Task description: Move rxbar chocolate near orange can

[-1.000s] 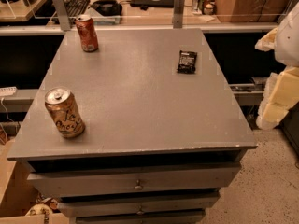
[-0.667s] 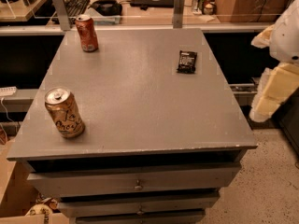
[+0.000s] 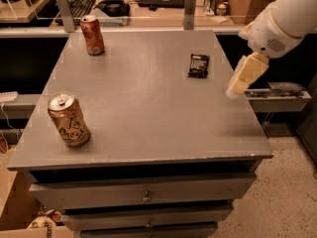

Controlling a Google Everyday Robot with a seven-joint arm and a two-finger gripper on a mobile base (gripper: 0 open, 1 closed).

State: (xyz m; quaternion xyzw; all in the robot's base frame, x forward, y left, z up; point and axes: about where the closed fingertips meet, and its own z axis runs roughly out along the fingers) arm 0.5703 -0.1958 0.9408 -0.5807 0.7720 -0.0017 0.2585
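Observation:
The rxbar chocolate [image 3: 198, 65] is a small flat black wrapper lying on the grey cabinet top [image 3: 148, 108], toward the back right. The orange can [image 3: 68, 120] stands upright near the front left corner, golden-orange with dark script. My gripper [image 3: 242, 78] hangs from the white arm at the right edge of the top, to the right of the rxbar and slightly nearer the front, a little above the surface. It holds nothing.
A redder can [image 3: 92, 35] stands at the back left. Two grey posts [image 3: 189, 7] rise behind the top, with a desk carrying a keyboard [image 3: 81, 4] beyond. Drawers [image 3: 146, 192] sit under the top. A cardboard box [image 3: 15, 207] stands on the floor at left.
The arm has swung in from the right edge toward the cabinet top, bringing the gripper closer to the rxbar. The cans and the rxbar have not moved.

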